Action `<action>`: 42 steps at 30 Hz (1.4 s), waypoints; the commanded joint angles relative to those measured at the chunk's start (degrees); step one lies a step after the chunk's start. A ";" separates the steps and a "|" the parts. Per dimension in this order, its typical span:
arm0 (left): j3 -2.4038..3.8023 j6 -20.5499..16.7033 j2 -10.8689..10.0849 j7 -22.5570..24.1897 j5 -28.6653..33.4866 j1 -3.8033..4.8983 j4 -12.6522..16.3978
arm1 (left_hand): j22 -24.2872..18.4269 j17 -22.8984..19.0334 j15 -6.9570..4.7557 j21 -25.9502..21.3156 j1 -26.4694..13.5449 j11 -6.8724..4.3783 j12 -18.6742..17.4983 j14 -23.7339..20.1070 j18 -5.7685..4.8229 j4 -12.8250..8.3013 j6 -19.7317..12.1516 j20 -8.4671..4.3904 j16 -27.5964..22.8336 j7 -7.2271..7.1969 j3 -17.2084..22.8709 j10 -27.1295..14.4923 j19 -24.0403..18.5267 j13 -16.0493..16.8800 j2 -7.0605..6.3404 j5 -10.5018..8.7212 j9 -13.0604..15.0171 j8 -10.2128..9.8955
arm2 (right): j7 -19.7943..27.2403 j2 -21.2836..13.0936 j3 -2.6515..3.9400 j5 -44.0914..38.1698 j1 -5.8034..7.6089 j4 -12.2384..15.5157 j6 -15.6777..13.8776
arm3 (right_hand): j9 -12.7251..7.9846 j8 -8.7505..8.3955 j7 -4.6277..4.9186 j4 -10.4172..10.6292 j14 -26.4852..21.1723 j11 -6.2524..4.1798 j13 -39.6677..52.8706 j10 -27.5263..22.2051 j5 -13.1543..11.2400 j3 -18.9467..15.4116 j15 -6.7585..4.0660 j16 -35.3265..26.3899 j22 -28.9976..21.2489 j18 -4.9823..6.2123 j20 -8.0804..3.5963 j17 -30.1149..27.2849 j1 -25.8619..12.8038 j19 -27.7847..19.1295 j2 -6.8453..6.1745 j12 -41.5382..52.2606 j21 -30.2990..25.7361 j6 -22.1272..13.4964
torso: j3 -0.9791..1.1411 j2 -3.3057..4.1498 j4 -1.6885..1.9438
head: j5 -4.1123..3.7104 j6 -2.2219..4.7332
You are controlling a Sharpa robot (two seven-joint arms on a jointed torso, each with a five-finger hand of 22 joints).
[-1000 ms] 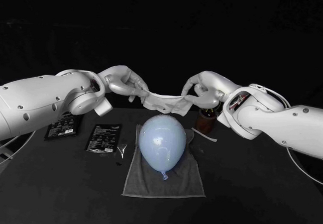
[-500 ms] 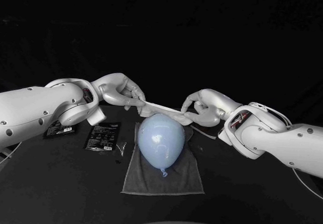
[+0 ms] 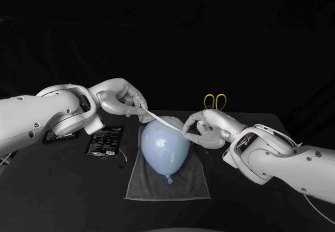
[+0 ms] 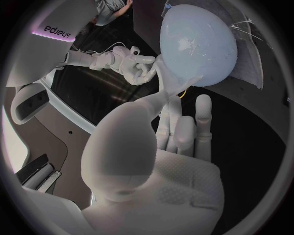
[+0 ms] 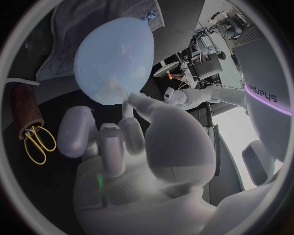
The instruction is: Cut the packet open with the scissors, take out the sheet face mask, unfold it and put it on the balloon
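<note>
Left hand: the left hand [image 3: 124,99] hangs at 11 o'clock from the balloon [image 3: 164,146]. It pinches one end of the sheet face mask [image 3: 164,118] between its thumb and a finger. In the left wrist view its other fingers [image 4: 202,117] are partly curled.
Right hand: the right hand [image 3: 204,129] sits at 2 o'clock from the balloon, close to its side. It pinches the mask's other end with its thumb and a finger, while the remaining fingers are curled under the palm.
Sheet face mask: it is drawn out into a thin pale band between the two hands. It slopes from the left hand down to the right hand and crosses the balloon's 12 o'clock end. Whether it touches the balloon there cannot be told.
Balloon: pale blue and egg-shaped, it lies lengthwise near the middle of the black table [image 3: 268,203]. Its knot points to 6 o'clock, and it rests on the grey cloth [image 3: 168,191].
Grey cloth: it is spread flat under the balloon, and most of its bare part lies at the 6 o'clock end.
Scissors: the scissors [image 3: 215,101] show their yellow handles at 1 o'clock from the balloon, beyond the right hand. In the right wrist view they stand in a brown holder [image 5: 24,110].
Packets: a black packet [image 3: 105,140] lies flat at 9 o'clock from the balloon, just beside the cloth. A second black packet [image 3: 61,136] lies farther out at 9 o'clock, partly hidden under the left arm.
</note>
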 commanded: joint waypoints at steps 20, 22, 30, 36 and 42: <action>-0.04 -2.97 -0.27 3.56 -3.05 -0.27 1.28 | 0.48 0.14 0.06 0.66 2.29 0.09 -1.02 -0.31 0.91 -2.11 0.86 -0.86 -0.39 0.20 1.41 -0.08 0.02 -0.26 -0.89 0.20 -0.79 -0.41 | 4.42 -3.84 -0.31 8.02 -2.36 3.09 -5.22 | -3.21 -5.61 1.38 8.49 5.85 1.29 0.42 -2.75 0.27 -12.22 1.40 -0.01 7.90 1.45 1.52 14.44 3.78 -0.92 0.98 -1.73 -2.80 -0.10 | 0.00 -0.03 -0.04 | -1.92 -1.15; -0.05 -2.99 -0.32 3.63 -3.15 -0.28 1.31 | 0.48 0.14 0.06 0.66 2.29 0.09 -1.02 -0.31 0.91 -2.11 0.86 -0.86 -0.39 0.20 1.41 -0.08 0.02 -0.26 -0.89 0.20 -0.79 -0.41 | 4.21 -4.33 -0.32 8.16 -2.48 3.04 -6.57 | -3.34 -5.68 1.24 8.37 6.02 1.15 0.85 -2.12 0.28 -11.51 1.25 0.21 8.15 1.29 1.41 15.00 5.41 -0.49 2.29 -1.06 -1.78 0.53 | 0.00 -0.01 0.03 | -2.08 -1.18; -0.11 -3.38 -0.62 4.00 -3.51 -0.31 1.40 | 0.56 0.14 0.06 0.79 2.41 0.10 -1.11 -0.32 0.91 -2.28 0.99 -0.90 -0.40 0.18 1.62 0.01 -0.01 -0.29 -0.99 0.20 -0.90 -0.47 | 2.83 -5.88 -0.34 7.49 -2.67 2.23 -9.89 | -3.79 -5.90 0.54 4.38 6.04 0.38 3.17 0.45 2.07 -4.94 0.51 0.24 9.03 0.71 0.67 15.09 12.00 0.98 5.49 1.81 1.72 2.95 | 0.03 0.02 0.00 | -1.96 -1.16; -0.12 -4.20 -0.45 4.62 -3.85 -0.45 1.40 | 0.70 0.12 0.07 1.01 2.61 0.13 -1.27 -0.34 0.91 -2.55 1.10 -0.96 -0.42 0.15 1.96 0.12 -0.04 -0.34 -1.13 0.20 -1.08 -0.58 | 4.22 -4.19 -0.23 11.37 -2.09 0.34 -10.05 | -3.99 -6.30 0.73 4.46 6.04 0.54 3.19 0.51 1.99 -4.33 0.61 0.24 8.98 0.72 0.70 15.09 11.22 0.94 5.22 1.88 1.52 2.72 | 0.09 -0.02 0.07 | -1.38 -0.72; -0.12 -5.60 -0.07 5.53 -4.18 -0.54 1.42 | 0.97 -0.13 0.09 1.44 3.02 0.21 -1.60 -0.50 0.92 -3.09 1.24 -1.06 -0.48 0.12 2.64 0.22 -0.11 -0.44 -1.34 0.20 -1.37 -0.77 | 6.19 -0.26 -0.14 19.60 1.18 -4.20 -5.20 | -4.41 -7.21 1.22 4.13 5.22 0.95 0.07 -2.40 1.78 -2.96 0.98 -0.99 7.43 1.76 0.97 12.03 10.17 -1.17 4.82 -1.34 -4.94 2.12 | 0.02 0.01 0.16 | -1.05 -0.04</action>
